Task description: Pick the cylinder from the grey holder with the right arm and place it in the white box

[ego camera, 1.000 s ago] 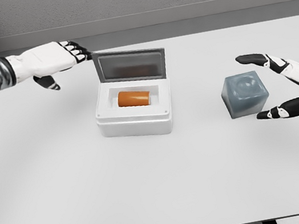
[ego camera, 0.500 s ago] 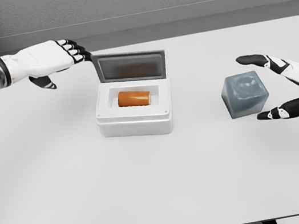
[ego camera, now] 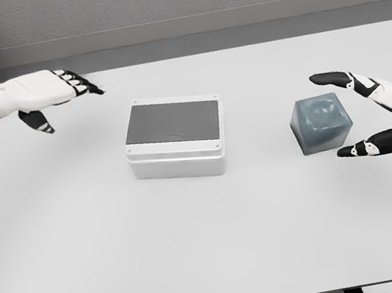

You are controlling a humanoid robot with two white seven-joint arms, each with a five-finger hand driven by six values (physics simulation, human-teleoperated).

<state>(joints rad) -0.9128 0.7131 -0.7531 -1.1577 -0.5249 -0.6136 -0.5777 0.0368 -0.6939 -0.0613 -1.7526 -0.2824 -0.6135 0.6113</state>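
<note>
The white box sits at the table's middle with its grey lid lying flat and closed on top. The orange cylinder is hidden from view. The grey holder stands to the right, its round socket showing no cylinder. My right hand is open just right of the holder, its fingers spread around that side without touching it. My left hand is open at the far left, well clear of the box.
The white table reaches a grey wall at the back. The table's near edge runs along the bottom of the view.
The box lid has dropped from upright to flat, covering the orange cylinder. My left hand has drawn back to the left, away from the lid. The right hand has not moved.
</note>
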